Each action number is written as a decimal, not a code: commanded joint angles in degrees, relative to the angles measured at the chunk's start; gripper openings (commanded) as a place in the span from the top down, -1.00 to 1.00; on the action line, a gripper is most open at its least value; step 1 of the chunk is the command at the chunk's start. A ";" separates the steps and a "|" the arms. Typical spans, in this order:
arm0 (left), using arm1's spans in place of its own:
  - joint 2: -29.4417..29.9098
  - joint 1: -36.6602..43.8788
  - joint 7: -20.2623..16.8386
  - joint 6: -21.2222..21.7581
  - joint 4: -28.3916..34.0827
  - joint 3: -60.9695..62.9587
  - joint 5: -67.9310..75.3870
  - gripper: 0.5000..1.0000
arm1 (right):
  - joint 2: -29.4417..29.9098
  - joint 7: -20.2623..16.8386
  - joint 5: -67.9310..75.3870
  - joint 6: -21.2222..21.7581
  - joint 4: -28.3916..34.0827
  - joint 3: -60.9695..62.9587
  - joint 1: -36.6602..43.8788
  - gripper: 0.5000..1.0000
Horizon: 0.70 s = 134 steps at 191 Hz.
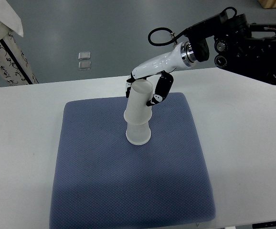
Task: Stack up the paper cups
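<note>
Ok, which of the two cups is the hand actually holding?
The upper cup, upside down and tilted: the right hand has its fingers around its top end. The lower cup stands upside down on the blue mat, partly under the upper one.

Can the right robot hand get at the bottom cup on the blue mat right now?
Probably not as things stand. The right robot hand is already closed around the upper cup, which sits over the bottom cup on the blue mat. The bottom cup's sides are otherwise unobstructed.
</note>
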 commanded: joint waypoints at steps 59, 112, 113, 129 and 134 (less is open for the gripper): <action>0.00 -0.01 0.00 0.05 0.04 0.00 0.00 -1.00 | 0.90 -0.12 -0.21 -0.66 -0.84 -0.36 -1.30 0.03; 0.00 -0.01 0.00 -0.04 0.04 0.00 0.00 -1.00 | 1.60 -0.21 0.14 -0.74 -0.84 -0.27 -1.65 -0.59; 0.00 -0.01 0.00 -0.04 0.04 0.00 0.00 -1.00 | 1.60 -0.21 0.14 -0.74 -0.84 -0.27 -1.65 -0.59; 0.00 -0.01 0.00 -0.04 0.04 0.00 0.00 -1.00 | 1.60 -0.30 0.23 -0.83 -0.84 -0.18 -1.65 -0.60; 0.00 -0.01 0.00 0.05 0.04 0.00 0.00 -1.00 | 1.60 -0.30 0.23 -0.83 -0.84 -0.18 -1.65 -0.60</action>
